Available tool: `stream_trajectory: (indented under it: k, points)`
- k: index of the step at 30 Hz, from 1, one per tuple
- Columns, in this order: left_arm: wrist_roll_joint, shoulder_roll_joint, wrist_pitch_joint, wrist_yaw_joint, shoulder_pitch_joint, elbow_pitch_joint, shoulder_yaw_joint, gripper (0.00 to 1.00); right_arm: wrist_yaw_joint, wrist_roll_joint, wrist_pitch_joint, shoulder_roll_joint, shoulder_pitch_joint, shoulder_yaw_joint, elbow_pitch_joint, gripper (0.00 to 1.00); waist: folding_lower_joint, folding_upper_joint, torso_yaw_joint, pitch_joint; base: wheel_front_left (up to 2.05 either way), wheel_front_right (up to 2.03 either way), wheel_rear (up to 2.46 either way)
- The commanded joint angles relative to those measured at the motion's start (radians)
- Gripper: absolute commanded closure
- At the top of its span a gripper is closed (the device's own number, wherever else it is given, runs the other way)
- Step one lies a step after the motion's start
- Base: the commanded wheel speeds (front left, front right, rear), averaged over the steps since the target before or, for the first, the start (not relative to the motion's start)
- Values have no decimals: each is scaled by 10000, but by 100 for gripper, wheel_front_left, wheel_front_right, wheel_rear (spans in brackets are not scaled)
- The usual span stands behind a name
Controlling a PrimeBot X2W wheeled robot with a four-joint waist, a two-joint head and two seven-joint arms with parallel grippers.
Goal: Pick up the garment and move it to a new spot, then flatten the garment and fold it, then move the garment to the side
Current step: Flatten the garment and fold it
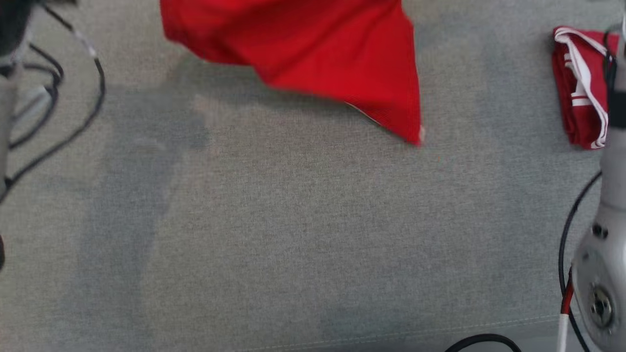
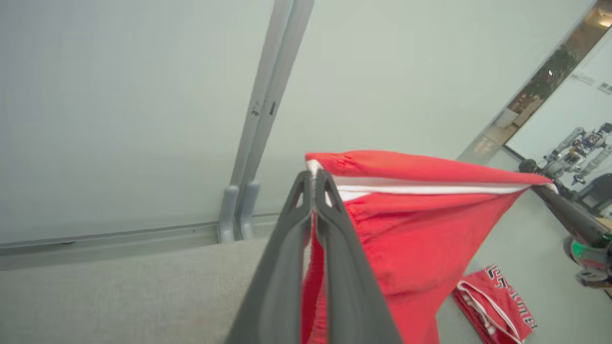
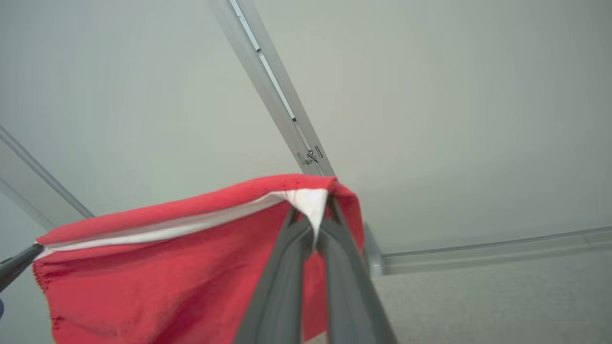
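Garment [image 1: 313, 49] hangs in the air, stretched between two tight grips: the left end effector [image 2: 314, 177] pinches one top corner, the right end effector [image 3: 311, 220] the other. Below lies the gray surface [image 1: 293, 244]. Farther right sits a folded red cloth [image 1: 579, 88]. I think this is the moving step; next it must come down flat and smooth.

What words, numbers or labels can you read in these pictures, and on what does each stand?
Folded red garment: block lettering across its top, too small and creased to read.
Lifted red garment: no text shows.
No other writing can be read.
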Motion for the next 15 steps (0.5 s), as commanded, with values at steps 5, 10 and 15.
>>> stream_trajectory:
  k: [5,10,15]
  points:
    - [1406,-390,-2049,48,-2709,2256,332,100,-33,-2091,-2231,939,-3692,-1669,2266,100,-1,0,178,2190,0,0,0]
    - [2124,-713,-3551,-626,-3895,3583,177,100,-28,-1685,-3956,1040,-5608,-1355,4228,100,-1,0,104,2700,0,0,0]
    - [2211,-1177,-4898,-1344,-3688,4298,-351,100,-16,-968,-4888,1079,-5534,223,5619,100,-1,0,93,3270,0,0,0]
